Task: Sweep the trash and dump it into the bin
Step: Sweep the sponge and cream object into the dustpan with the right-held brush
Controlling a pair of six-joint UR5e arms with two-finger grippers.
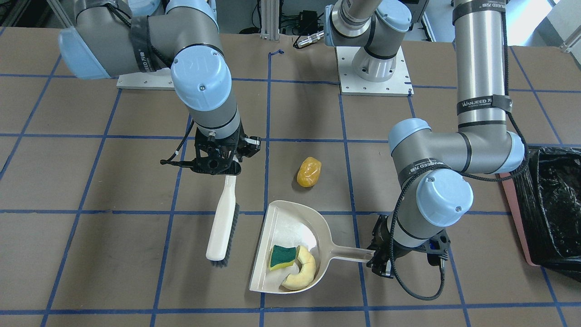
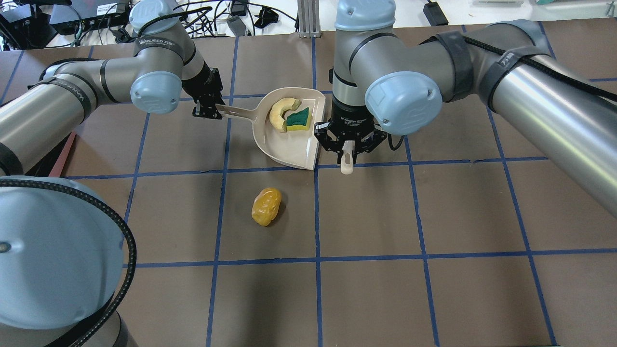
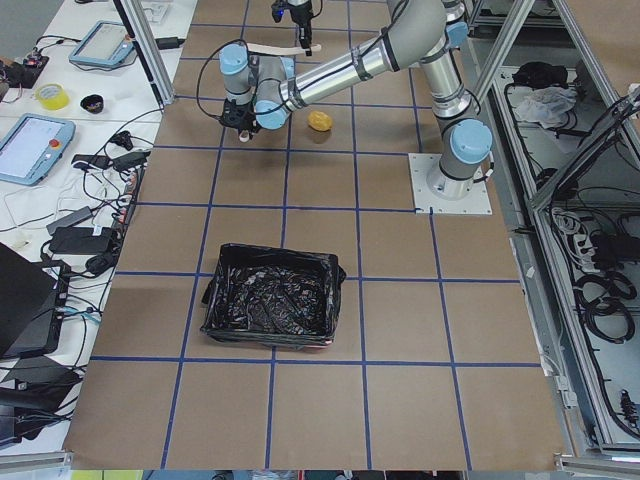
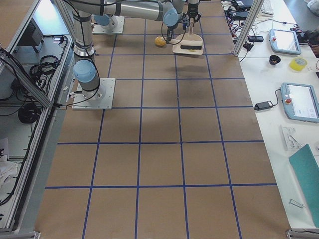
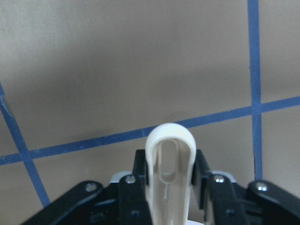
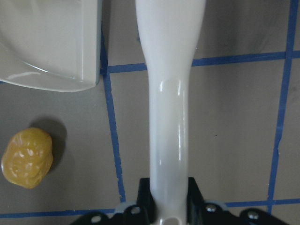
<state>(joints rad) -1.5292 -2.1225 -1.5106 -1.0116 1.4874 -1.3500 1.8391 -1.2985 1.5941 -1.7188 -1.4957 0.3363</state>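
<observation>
- Looking from the front, the left claw (image 1: 379,260) squeezes the thin handle of the beige dustpan (image 1: 268,227), which is held a little above the brown table (image 1: 113,254)
- In the same view the sponge (image 1: 282,258) and the pale slice (image 1: 303,272) touch each other deep inside the pan, and the orange lump (image 1: 309,172) sits on the table outside the pan, near its side
- The right claw (image 1: 222,165) is pinched tight on the top of the white brush (image 1: 221,227), which is just beside the pan's wide mouth; the bin (image 1: 556,209) with its black bag stands well in from the table's edges, past the left arm
- From over the robot's shoulders, the two claws grip the same things, the slice and sponge are in the pan, and the lump (image 2: 266,206) lies alone on the table
- From the robot's left end, the bin (image 3: 272,300) is close to the camera and well apart from both arms; the claws are too small to judge
- From the right end, the pan (image 4: 188,48) and the lump (image 4: 159,41) are far off, near each other
- On the left wrist camera, black fingers press both sides of the pan's looped handle
- On the right wrist camera, the claw hugs the brush handle, with the lump (image 6: 26,158) off to one side and a corner of the pan past it
</observation>
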